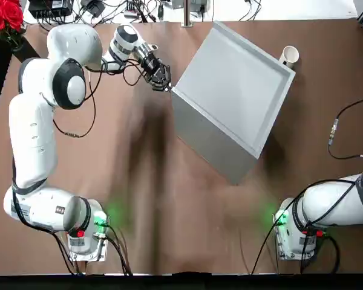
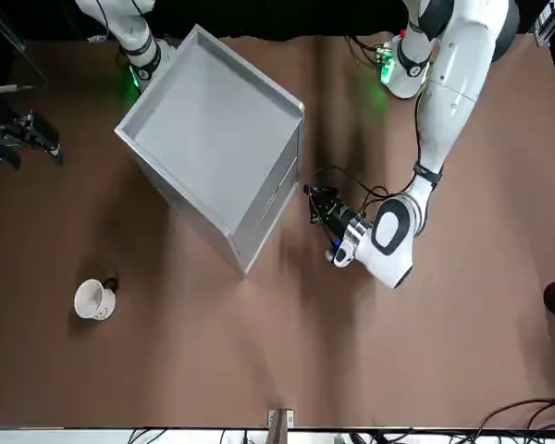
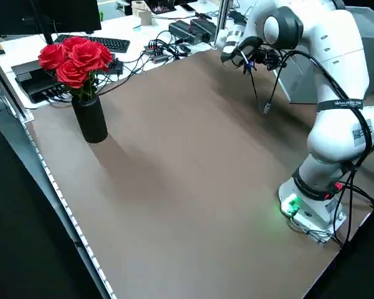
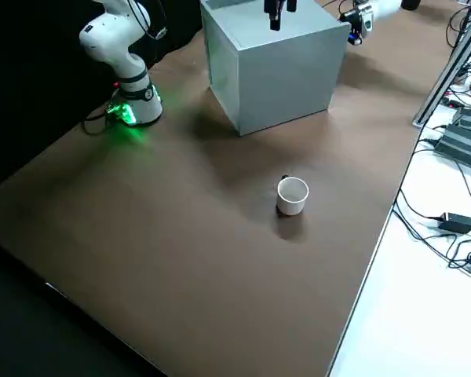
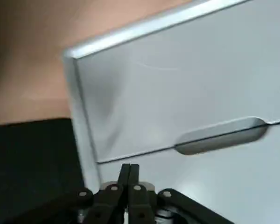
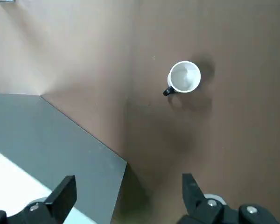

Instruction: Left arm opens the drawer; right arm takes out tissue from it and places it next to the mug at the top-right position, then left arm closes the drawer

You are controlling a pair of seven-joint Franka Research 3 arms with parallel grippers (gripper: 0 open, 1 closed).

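Up at the upper middle of the top view with the left gripper (image 1: 161,80), close by the near-left face of the grey cabinet (image 1: 215,136); jaws pressed together, gripping nothing. Looking in the left wrist view at flush drawer fronts (image 5: 177,93) and a rounded finger slot (image 5: 221,136) between, with no opening drawn yet. Over to the left edge of the front view for the right gripper (image 2: 46,139): jaws spread wide, empty, high over the bench (image 2: 398,351). No sign of the tissue in any view, so presumably inside, behind a shut front. Out at the upper right of the top view with the white mug (image 1: 289,56), upright, just off the cabinet corner. Likely next: hooking into that slot. Easy to go wrong there, by coming in off-angle to the slanted face and skidding off the smooth panel, or by catching the wrong edge. Possible too, with too hard a pull, to drag the whole cabinet round, perhaps knocking into the mug. Later, a risk of fouling the right arm by reaching in before a full opening.
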